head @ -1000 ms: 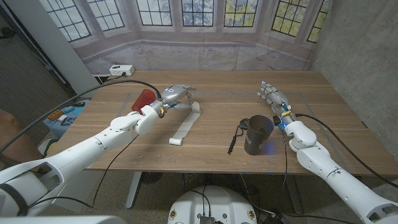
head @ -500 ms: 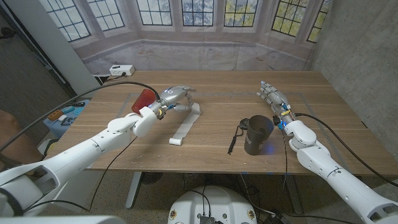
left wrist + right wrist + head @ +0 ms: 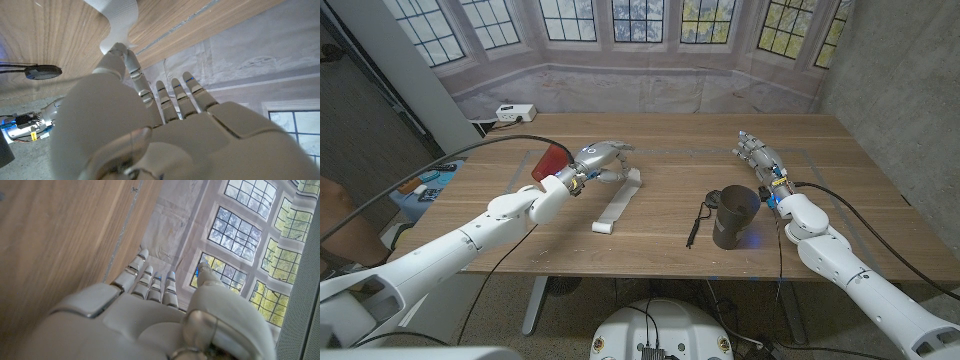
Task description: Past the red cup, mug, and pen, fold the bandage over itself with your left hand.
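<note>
The left hand (image 3: 598, 157) has crept forward, fingers (image 3: 116, 54) pinching the bandage (image 3: 619, 199); right hand (image 3: 757, 154) open above the wooden table (image 3: 660, 240).

a long white cloth bandage strip (image 3: 619, 200) lies flat on the wood, running from a thicker folded end near the table's front edge back to its far end, which lifts up. the red plastic cup (image 3: 551, 160) lies to its left; the dark mug (image 3: 734, 215) and thin black pen (image 3: 696, 224) sit to its right.
</note>
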